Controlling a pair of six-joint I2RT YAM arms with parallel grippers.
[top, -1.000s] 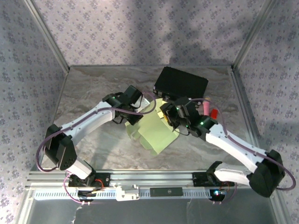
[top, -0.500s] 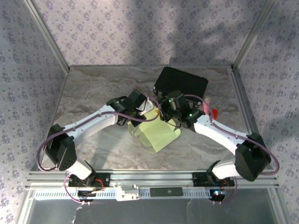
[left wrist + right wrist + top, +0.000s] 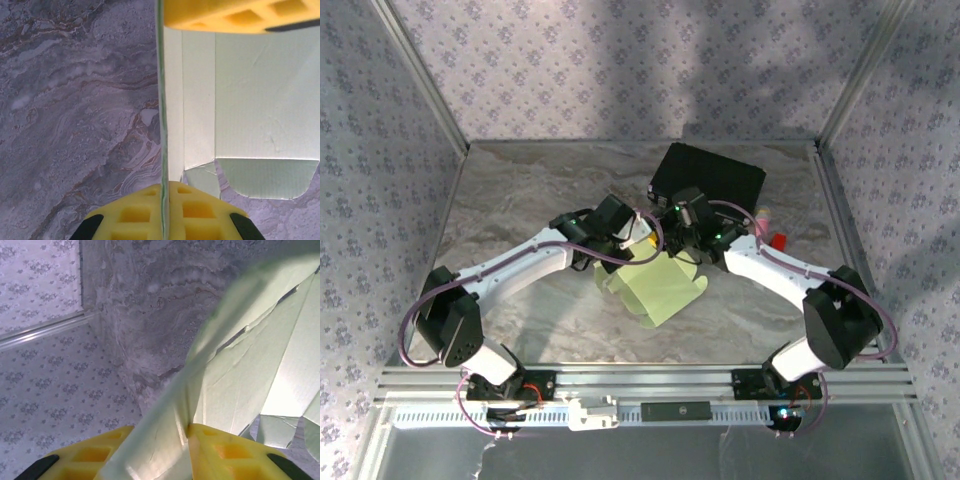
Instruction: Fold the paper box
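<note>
The paper box (image 3: pixel 663 288), a pale green die-cut sheet with flaps, lies partly lifted in the middle of the table. My left gripper (image 3: pixel 637 243) is at its far left edge. In the left wrist view the left gripper (image 3: pixel 164 194) is shut on the sheet's thin edge, and the rest of the paper box (image 3: pixel 260 100) spreads out to the right. My right gripper (image 3: pixel 676 240) meets the sheet's far edge from the right. In the right wrist view the right gripper (image 3: pixel 161 442) is closing on a bent flap of the paper box (image 3: pixel 260 365).
A black rectangular box (image 3: pixel 708 176) stands just behind both grippers. Small red and pink items (image 3: pixel 772 238) lie behind the right arm. Patterned walls close in the marble table (image 3: pixel 520 190), which has free room at the left and front.
My right gripper has swung left and back to the sheet's far edge, and its jaws have narrowed onto a flap. The left gripper shifted slightly right, still shut on the sheet.
</note>
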